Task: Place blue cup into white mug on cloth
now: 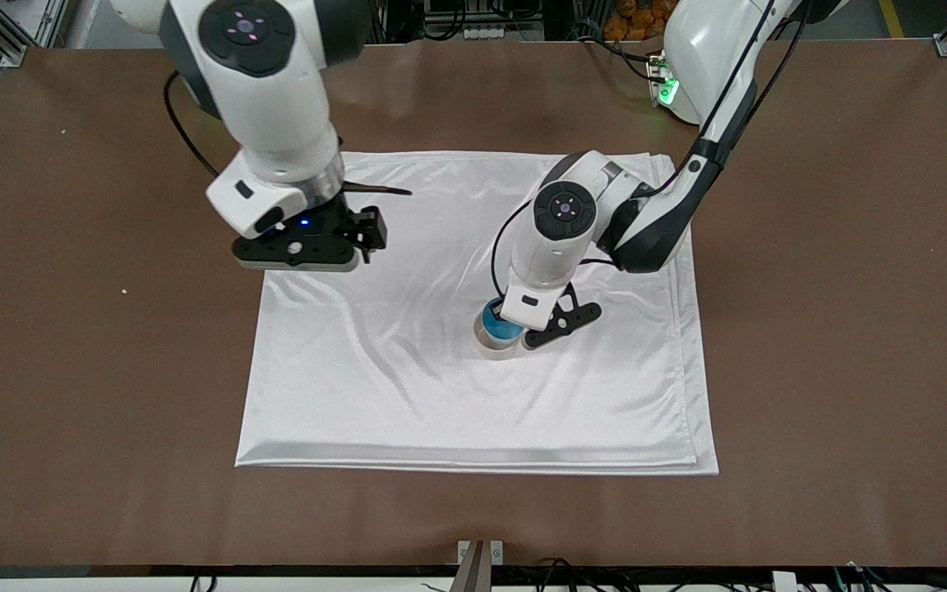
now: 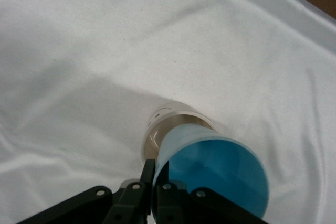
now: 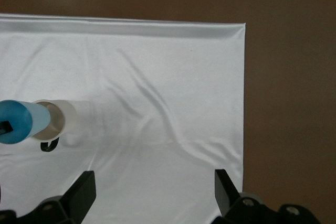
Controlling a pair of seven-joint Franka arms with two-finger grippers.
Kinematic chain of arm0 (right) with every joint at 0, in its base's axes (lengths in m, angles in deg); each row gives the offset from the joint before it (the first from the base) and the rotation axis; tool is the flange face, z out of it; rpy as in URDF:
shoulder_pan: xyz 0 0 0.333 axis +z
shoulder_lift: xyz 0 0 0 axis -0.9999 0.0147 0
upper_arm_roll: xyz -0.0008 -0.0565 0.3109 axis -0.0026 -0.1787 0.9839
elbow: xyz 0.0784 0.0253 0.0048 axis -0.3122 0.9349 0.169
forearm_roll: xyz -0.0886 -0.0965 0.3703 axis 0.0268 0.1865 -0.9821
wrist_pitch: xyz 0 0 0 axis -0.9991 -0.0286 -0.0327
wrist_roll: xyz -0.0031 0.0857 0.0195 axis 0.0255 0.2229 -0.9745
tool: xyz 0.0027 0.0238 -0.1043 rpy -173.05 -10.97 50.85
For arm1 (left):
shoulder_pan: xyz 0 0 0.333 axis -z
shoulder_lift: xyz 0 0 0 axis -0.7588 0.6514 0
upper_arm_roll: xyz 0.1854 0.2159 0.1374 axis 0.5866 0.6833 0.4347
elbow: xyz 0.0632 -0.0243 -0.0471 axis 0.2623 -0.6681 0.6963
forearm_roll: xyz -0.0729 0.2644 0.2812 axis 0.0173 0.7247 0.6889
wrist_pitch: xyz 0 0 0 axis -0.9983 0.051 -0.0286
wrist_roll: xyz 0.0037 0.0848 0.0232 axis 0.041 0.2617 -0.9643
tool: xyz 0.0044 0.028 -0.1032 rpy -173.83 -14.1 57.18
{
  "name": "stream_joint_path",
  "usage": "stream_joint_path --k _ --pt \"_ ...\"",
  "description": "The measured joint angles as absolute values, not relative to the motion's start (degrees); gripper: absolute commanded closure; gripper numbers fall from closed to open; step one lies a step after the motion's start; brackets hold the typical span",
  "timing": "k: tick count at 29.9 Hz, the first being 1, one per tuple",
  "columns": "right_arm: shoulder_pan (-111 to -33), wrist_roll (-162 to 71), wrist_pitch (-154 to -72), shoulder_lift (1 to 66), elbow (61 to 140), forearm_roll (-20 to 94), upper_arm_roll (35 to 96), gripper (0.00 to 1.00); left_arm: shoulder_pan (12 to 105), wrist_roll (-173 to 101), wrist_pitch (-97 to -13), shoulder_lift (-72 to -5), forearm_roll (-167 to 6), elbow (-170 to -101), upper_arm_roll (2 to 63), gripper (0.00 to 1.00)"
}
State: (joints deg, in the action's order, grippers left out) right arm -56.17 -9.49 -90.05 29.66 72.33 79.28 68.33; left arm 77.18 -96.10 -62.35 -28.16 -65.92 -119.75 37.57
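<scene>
The left gripper (image 2: 153, 192) is pinched on the rim of the blue cup (image 2: 212, 174), which hangs straight below its fingers with its base entering the mouth of the white mug (image 2: 173, 127) standing on the cloth (image 1: 408, 395). To seat it well, I judge the hand should keep the cup upright and centred over the mug directly beneath, lower slowly until the tapered wall settles against the mug's rim, then part the 2 fingers and lift straight up. The right gripper (image 3: 152, 184) is moving with its fingers spread wide, over the cloth's corner at the right arm's end.
</scene>
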Motion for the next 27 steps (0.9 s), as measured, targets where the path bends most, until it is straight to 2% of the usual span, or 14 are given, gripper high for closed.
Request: stream_joint_path --k 11,17,22,27 --pt "-66.06 -20.4 -85.77 25.42 72.67 77.12 68.35 0.0 77.71 -96.47 -64.14 -26.42 -65.65 -119.61 38.06 1.0" --pt "-71.27 -22.63 -85.33 22.67 75.76 75.62 68.32 0.0 77.72 -96.47 -64.36 -25.77 -64.39 -119.59 38.1 1.0" --pt "-73.74 -22.76 -87.4 20.81 80.13 75.44 68.34 0.0 77.74 -96.48 -65.48 -25.0 -63.95 -119.59 38.1 1.0" --pt "-77.22 -26.17 -92.94 19.16 86.16 75.43 68.34 0.0 77.74 -96.48 -66.78 -23.94 -63.93 -119.58 38.11 1.0"
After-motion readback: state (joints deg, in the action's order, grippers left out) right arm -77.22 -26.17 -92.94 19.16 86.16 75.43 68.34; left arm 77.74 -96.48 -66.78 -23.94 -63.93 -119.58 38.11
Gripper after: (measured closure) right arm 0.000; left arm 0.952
